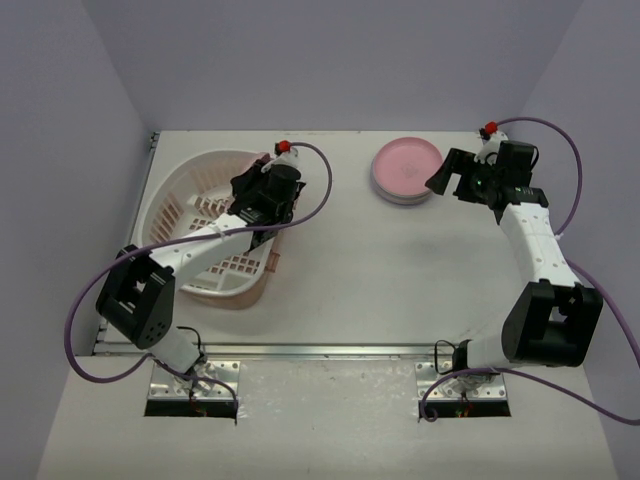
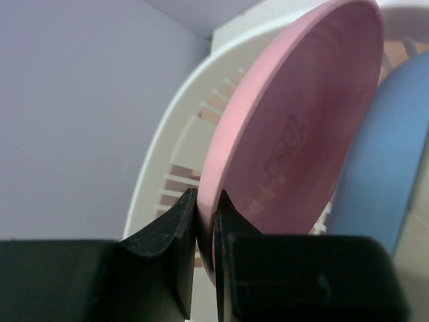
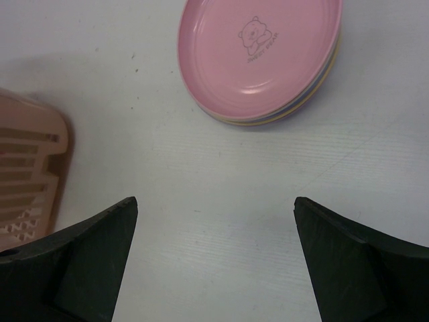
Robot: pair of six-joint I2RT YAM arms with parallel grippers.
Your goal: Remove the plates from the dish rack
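Unloading partly done: stacked round pastel plastic plates (image 1: 406, 170) lie upper right; in the oval pink-and-white plastic dish rack (image 1: 162, 205), upper left, left gripper (image 2: 206, 221) pinches the rim of an upright pink plate (image 2: 301, 134) beside a blue plate (image 2: 382, 168); right gripper (image 3: 214, 201) gapes empty.

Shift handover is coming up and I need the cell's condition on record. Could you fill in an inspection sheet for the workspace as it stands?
Surface: white table, no spills visible.
Job's things: dish rack at the left, holding an upright pink plate with a blue plate beside it; stack of plates, pink on top, lying flat at the right.
Clutter: nothing seen.
End effectors: left end effector shut on the pink plate's rim; right end effector open and empty above the table, near the stack.
Cables: purple cables loop off both arms, clear of the plates.
Surroundings: plain pale walls on three sides.
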